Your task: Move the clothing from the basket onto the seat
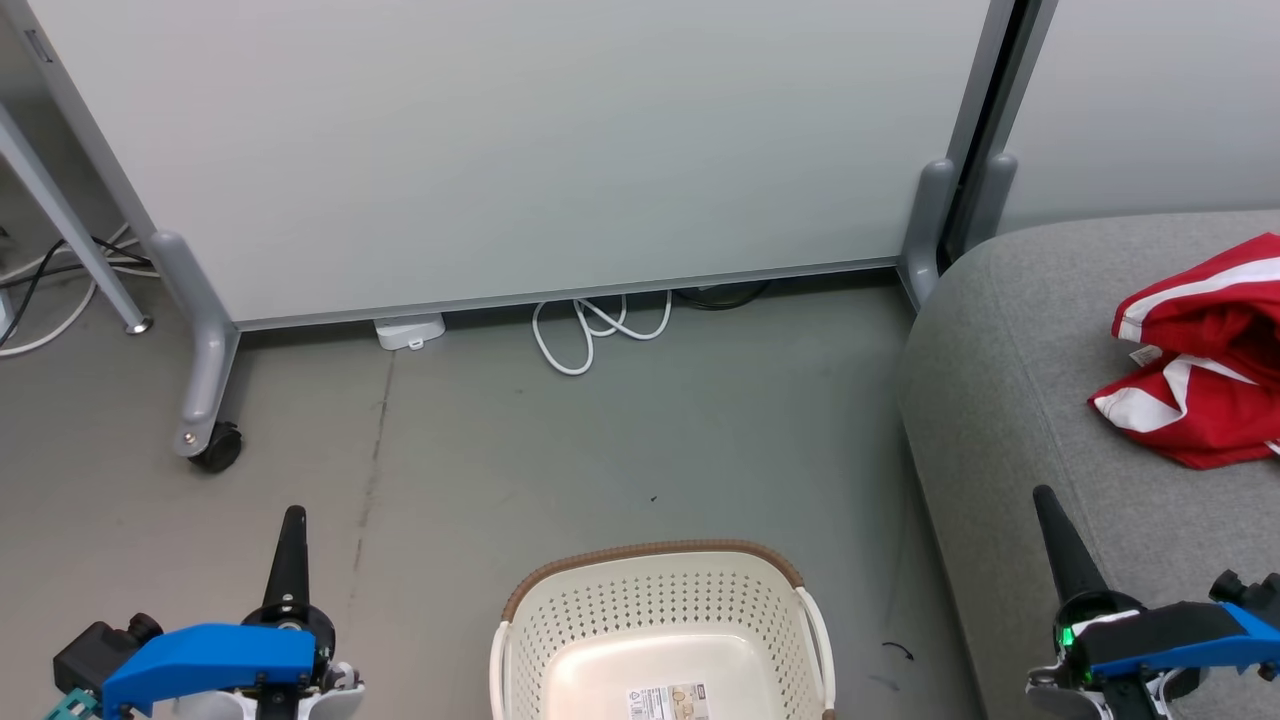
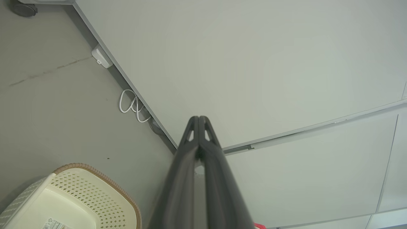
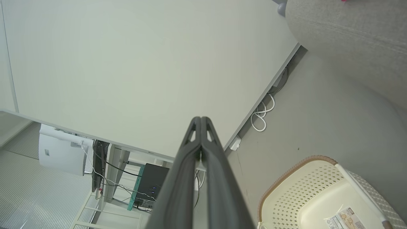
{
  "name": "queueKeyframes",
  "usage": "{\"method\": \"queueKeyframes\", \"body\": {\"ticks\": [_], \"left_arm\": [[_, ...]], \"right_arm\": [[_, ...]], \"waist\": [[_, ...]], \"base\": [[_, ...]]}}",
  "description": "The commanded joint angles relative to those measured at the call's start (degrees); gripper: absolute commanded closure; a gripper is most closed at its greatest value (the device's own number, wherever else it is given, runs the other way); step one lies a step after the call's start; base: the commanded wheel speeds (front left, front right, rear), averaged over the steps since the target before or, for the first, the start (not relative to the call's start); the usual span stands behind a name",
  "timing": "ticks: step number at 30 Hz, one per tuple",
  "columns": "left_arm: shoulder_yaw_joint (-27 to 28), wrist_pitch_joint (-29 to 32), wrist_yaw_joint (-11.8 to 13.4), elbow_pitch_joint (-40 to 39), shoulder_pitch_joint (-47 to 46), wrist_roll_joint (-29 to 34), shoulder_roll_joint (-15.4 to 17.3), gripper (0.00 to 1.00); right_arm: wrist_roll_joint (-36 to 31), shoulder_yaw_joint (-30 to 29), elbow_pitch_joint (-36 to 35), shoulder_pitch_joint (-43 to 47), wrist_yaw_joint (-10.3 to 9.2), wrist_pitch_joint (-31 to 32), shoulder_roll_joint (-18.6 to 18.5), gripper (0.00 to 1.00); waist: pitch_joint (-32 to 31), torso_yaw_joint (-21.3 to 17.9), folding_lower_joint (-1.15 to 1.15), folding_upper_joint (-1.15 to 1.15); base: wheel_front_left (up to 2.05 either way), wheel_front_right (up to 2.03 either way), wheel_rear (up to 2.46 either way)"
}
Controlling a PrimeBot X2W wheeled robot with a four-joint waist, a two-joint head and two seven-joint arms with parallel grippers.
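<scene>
Clothing (image 1: 1205,350) is showing bright red w/ white stripes & white trim. Basket (image 1: 655,600) is showing cream-white, its walls dotted w/ rows of small holes, w/ a brown woven-look rim. The label (image 1: 668,702) inside is showing white w/ dark print. Seat (image 1: 1010,400) is looking light grey. L gripper (image 1: 293,530) & R gripper (image 1: 1050,515) are showing black fingers w/ blue casings behind. Floor (image 1: 600,450) is looking dull grey w/ a dark crack line. Cable (image 1: 590,340) is showing white, partition panel (image 1: 550,150) pale grey-green.
</scene>
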Motion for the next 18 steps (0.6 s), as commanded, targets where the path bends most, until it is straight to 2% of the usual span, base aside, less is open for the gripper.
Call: {"method": "queueKeyframes", "body": {"ticks": [1,18], "left_arm": [[0.4,0.5,-0.4,-0.7,-1.3,-1.2,0.0,1.00],[1.8,2.7,-0.4,-1.6,-1.9,-8.7,-0.4,1.00]], "right_arm": [[1.6,-0.2,-0.3,-1.3,0.03,0.3,-0.2,1.00],[10.4,-0.7,0.0,-2.0,0.03,1.2,-0.2,1.00]], "waist": [[0.0,0.0,0.00,0.00],[0.0,-0.3,0.00,0.00]], "base": [[0.00,0.00,0.00],[0.00,0.00,0.00]]}}
